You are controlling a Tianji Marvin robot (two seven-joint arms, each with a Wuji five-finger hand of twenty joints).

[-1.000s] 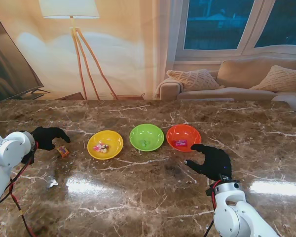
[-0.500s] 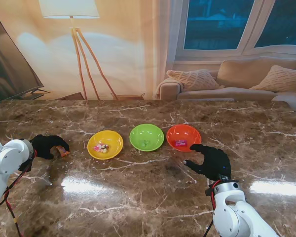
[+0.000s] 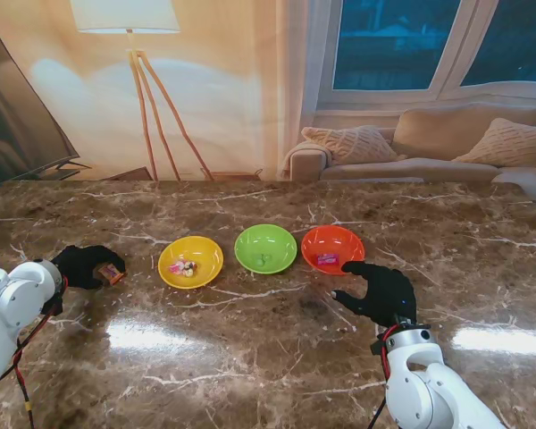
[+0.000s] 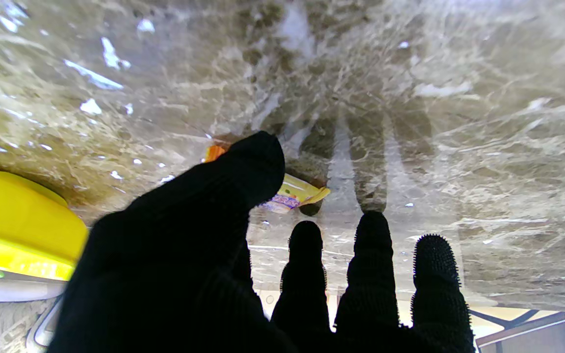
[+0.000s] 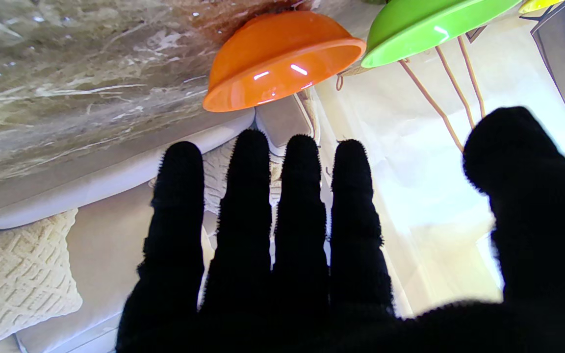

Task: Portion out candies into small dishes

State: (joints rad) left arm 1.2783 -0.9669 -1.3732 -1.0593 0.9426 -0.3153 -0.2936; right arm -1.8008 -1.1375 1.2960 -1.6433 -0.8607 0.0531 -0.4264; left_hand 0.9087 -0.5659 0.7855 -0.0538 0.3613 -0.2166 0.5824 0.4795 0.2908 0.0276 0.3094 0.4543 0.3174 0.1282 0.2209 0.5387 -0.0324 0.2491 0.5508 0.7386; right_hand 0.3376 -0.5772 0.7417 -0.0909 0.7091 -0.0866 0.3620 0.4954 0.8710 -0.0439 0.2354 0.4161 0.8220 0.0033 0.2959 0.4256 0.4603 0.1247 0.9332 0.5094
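A small orange-and-yellow wrapped candy (image 3: 110,273) lies on the marble table (image 3: 250,340) at the left. My left hand (image 3: 82,265) is down on it, black-gloved. In the left wrist view the thumb covers one side of the candy (image 4: 295,193) and the index fingertip (image 4: 306,233) sits at its other side. The yellow dish (image 3: 210,268) holds a couple of candies (image 3: 182,266), and the orange dish (image 3: 353,255) holds a pink one (image 3: 328,259). The green dish (image 3: 281,259) has something small inside. My right hand (image 3: 384,293) hovers open, nearer to me than the orange dish.
The three dishes stand in a row across the table's middle. The yellow dish (image 4: 12,220) is close to my left hand (image 4: 243,255). Beyond my right hand's (image 5: 312,255) spread fingers are the orange dish (image 5: 272,63) and green dish (image 5: 424,24).
My left hand came down from above the candy and is still open over it, drawing back slightly toward me. The right hand has stayed still.
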